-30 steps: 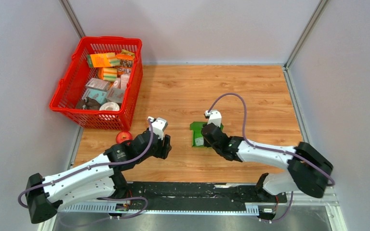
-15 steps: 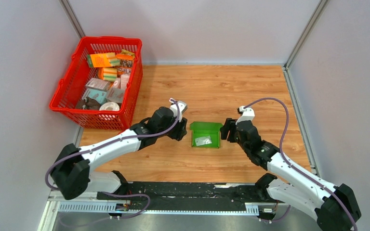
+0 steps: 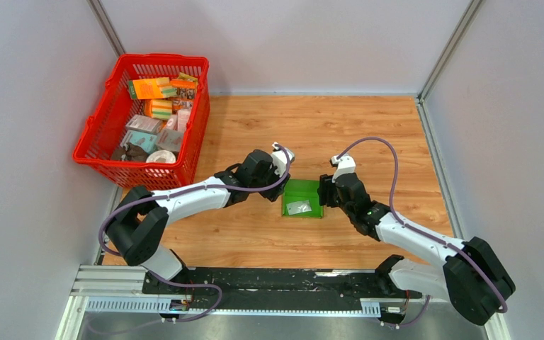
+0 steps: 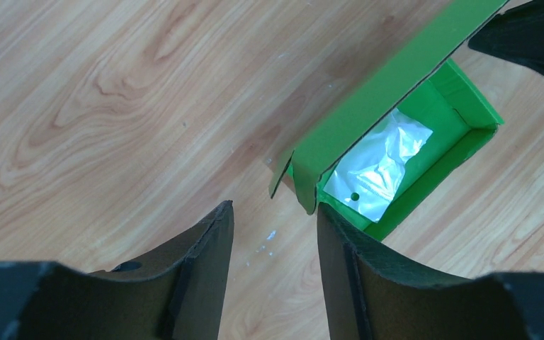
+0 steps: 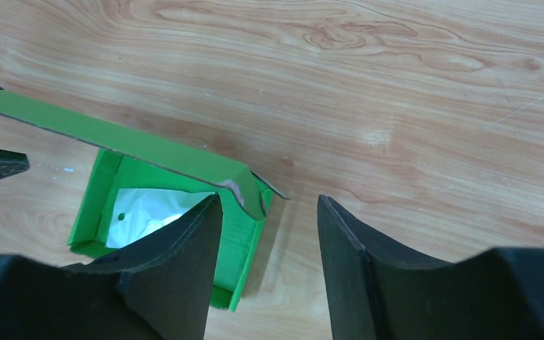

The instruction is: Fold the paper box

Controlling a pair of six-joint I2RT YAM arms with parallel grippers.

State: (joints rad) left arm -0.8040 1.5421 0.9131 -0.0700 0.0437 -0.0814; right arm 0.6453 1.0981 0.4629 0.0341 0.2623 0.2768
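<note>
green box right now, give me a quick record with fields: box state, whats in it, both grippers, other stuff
box: paper box, walls up, lid flap raised, not closed
inside: small clear plastic bag
left gripper: open, at the box's left end, holding nothing
right gripper: open, at the box's right end, holding nothing
elsewhere: red basket of small packages, far left on the wooden table

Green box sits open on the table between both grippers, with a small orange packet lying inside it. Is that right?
No. The packet inside the paper box is clear, shiny plastic, not orange, as the left wrist view shows. Otherwise right: the box sits open on the table between the left gripper and right gripper.
</note>
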